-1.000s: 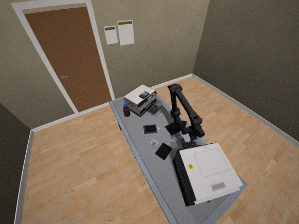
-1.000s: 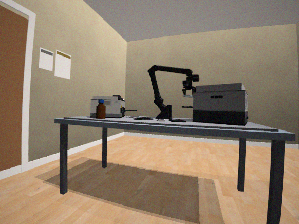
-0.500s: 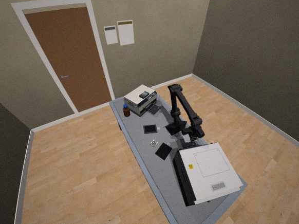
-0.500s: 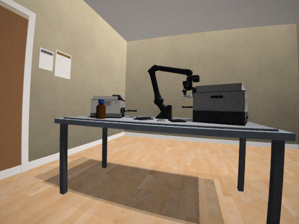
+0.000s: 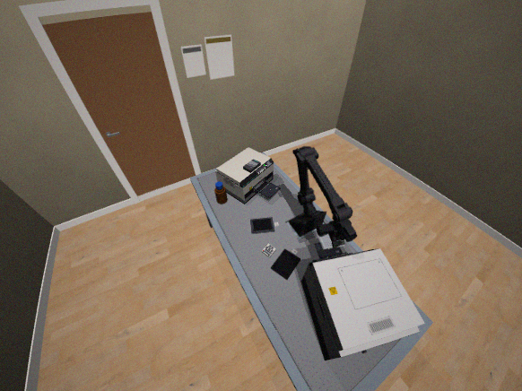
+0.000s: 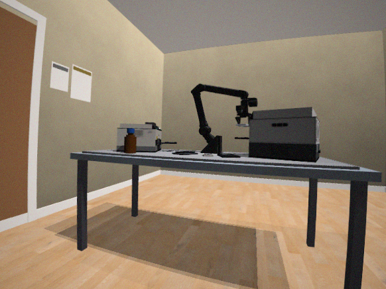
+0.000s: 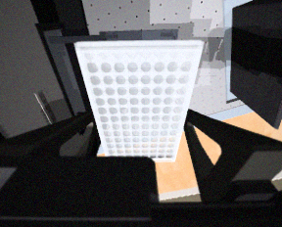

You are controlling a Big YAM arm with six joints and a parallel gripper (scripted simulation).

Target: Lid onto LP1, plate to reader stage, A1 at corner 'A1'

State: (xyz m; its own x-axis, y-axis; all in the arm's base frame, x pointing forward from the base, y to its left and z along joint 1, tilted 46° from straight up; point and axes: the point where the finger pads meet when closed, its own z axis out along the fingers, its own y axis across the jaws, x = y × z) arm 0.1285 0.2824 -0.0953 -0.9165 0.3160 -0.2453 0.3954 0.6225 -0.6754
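My gripper [image 7: 140, 113] is shut on the white well plate [image 7: 139, 100], its fingers on the two long sides. The plate has no lid on it. In the exterior view the gripper [image 6: 241, 118] holds the plate [image 6: 242, 124] level, a little above the reader's stage [image 6: 242, 138], which sticks out of the left side of the reader [image 6: 283, 132]. In the top view the gripper [image 5: 337, 241] is beside the reader [image 5: 363, 300]. The dispenser's stage [image 5: 270, 190] is bare. A dark framed bench position [image 5: 262, 224] lies mid-bench; I cannot tell whether the lid lies on it.
The dispenser [image 5: 246, 172] stands at the bench's far end with the brown capped bottle [image 5: 220, 193] beside it. A second black bench position [image 5: 285, 264] and a small tag [image 5: 268, 249] lie near the reader. The arm's base [image 5: 307, 221] is close by.
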